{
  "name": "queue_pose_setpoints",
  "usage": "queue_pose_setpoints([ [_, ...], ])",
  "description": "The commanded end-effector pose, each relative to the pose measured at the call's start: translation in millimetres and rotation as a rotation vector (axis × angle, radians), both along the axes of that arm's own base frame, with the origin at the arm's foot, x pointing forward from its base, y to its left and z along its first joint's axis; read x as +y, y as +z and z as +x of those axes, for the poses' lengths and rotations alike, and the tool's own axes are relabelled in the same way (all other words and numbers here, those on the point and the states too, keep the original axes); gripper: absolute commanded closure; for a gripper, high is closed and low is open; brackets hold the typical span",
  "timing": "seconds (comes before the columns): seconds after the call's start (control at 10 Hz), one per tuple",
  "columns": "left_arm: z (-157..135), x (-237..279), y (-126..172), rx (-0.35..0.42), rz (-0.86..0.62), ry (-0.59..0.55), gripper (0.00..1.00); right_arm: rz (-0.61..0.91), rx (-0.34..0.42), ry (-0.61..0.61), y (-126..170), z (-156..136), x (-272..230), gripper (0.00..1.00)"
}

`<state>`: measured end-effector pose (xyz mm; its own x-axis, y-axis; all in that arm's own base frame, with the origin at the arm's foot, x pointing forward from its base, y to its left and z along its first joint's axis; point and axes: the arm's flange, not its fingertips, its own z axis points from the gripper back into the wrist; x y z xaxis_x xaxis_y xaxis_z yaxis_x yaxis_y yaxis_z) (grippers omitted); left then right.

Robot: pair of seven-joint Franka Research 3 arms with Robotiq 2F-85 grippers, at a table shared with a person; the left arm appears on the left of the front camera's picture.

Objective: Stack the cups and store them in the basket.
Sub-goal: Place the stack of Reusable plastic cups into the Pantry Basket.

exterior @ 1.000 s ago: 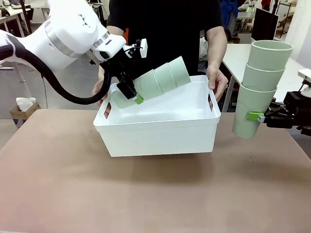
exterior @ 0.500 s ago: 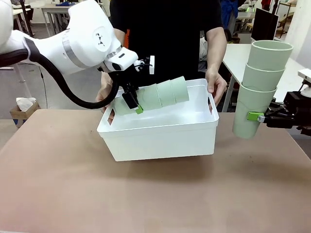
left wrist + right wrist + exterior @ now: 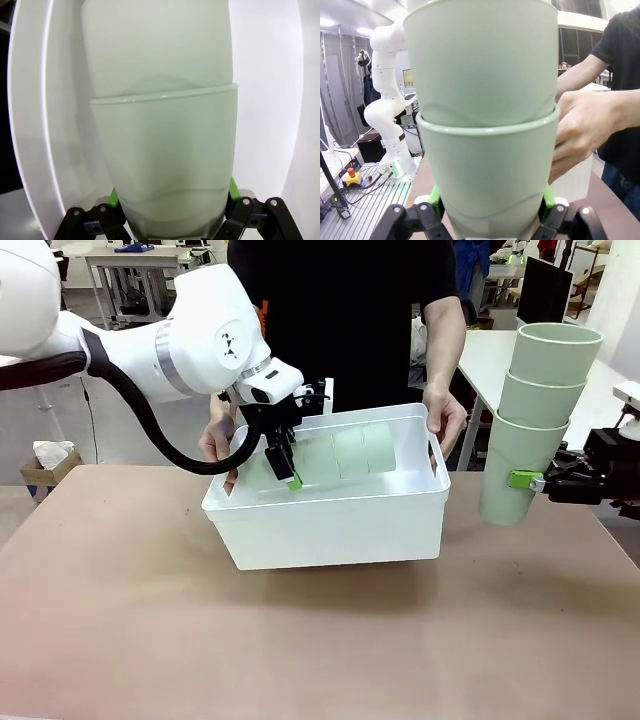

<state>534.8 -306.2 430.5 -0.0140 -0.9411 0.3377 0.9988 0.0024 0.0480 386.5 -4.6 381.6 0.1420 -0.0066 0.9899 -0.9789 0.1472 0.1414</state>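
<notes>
3 stacked cups [image 3: 340,455] on their side inside the basket [image 3: 330,525]

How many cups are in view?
6. A sideways stack of three in the basket, held by the left gripper; an upright stack of three beside the basket, held by the right gripper.

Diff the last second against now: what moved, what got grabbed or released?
The left gripper, shut on its stack of three cups throughout, swung the stack down from a steep tilt above the basket to lie nearly level inside it. Nothing was grabbed or released. Unchanged: the right gripper holding its upright stack beside the basket, and the person's hand on the basket's rim.
</notes>
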Motion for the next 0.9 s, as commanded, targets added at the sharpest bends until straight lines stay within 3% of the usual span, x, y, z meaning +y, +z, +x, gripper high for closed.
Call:
queue_pose_setpoints([
  [0.0, 2.4, -10.1, 3.7, -0.037, 0.026, 0.036, 0.15, -0.001, -0.011, -0.002, 4.9, 0.8, 1.1, 0.14],
  [0.7, -5.0, -14.6, -9.0, -0.107, 0.092, 0.06, 0.15, -0.001, -0.011, -0.002, 4.9, 0.8, 1.1, 0.14],
  [0.8, -5.1, -14.9, -9.3, -0.122, 0.089, 0.065, 0.06, -0.001, -0.011, -0.002, 4.9, 0.8, 1.1, 0.14],
])
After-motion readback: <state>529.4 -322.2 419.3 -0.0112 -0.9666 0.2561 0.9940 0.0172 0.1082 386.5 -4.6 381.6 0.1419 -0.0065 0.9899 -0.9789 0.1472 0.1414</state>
